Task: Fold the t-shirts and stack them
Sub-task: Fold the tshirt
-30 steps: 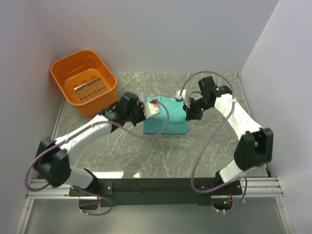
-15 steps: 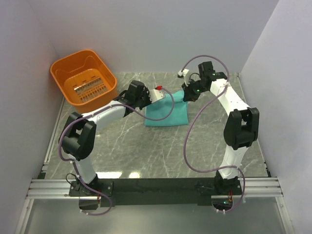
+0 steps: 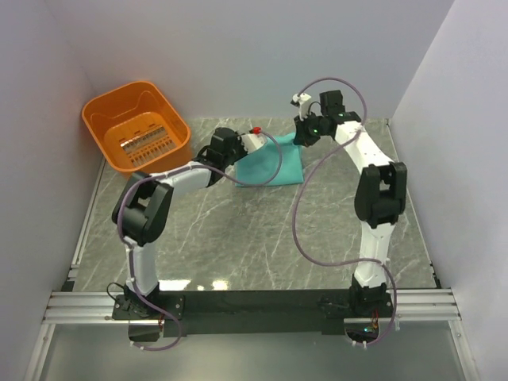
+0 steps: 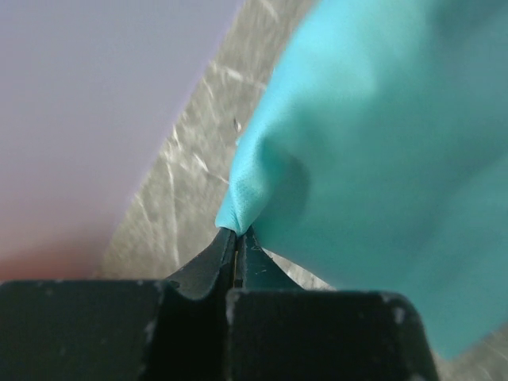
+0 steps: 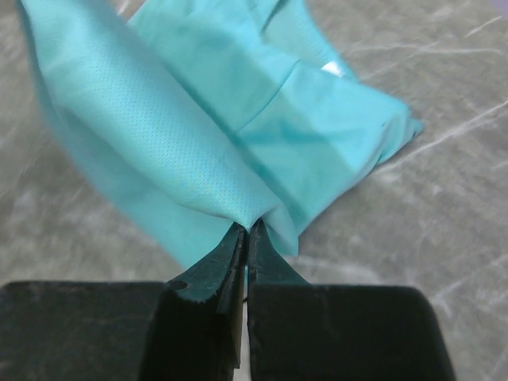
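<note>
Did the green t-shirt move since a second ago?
Yes. The t-shirt moved toward the back wall, and is now level with the near corner of the orange basket.

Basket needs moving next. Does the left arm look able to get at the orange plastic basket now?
Probably yes: the orange plastic basket sits near with nothing between, but the left claw is shut on the teal-green cloth t-shirt.
</note>
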Motion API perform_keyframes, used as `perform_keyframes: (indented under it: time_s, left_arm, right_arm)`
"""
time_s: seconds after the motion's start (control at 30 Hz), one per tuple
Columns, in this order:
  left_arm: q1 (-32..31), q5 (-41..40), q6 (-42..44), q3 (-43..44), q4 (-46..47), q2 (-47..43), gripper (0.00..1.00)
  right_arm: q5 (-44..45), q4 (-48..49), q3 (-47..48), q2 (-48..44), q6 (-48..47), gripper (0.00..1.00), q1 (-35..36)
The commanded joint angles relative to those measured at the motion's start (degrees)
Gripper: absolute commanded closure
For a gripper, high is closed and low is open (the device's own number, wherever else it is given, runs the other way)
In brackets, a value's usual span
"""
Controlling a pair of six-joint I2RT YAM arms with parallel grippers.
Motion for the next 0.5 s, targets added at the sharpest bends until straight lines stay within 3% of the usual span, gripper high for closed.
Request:
perform_keyframes:
  time_s: [0.0,0.1,0.2,0.47]
  left_arm:
    - [2.18,-1.77,-3.16,3.83,3.89,4.12,1.00]
    - [2.71,-1.32,-2.65,7.08,4.24,7.20,1.00]
    - [2.80,0.43,-2.64,7.18,6.61,7.48,1.00]
    - [2.62,6.39,-2.20,-5.81,13.37,-4.27,1.00]
  right_arm:
    - [6.05,7.07,6.27,5.13,9.38,1.00,1.25]
    - [9.23,8.92,9.79,7.86,12.48,1.00,1.16]
    - [5.46,7.88,8.66,7.16,8.73,1.00,1.07]
    - [-5.18,5.06,-2.67,-3.54,1.42,1.00,0.81]
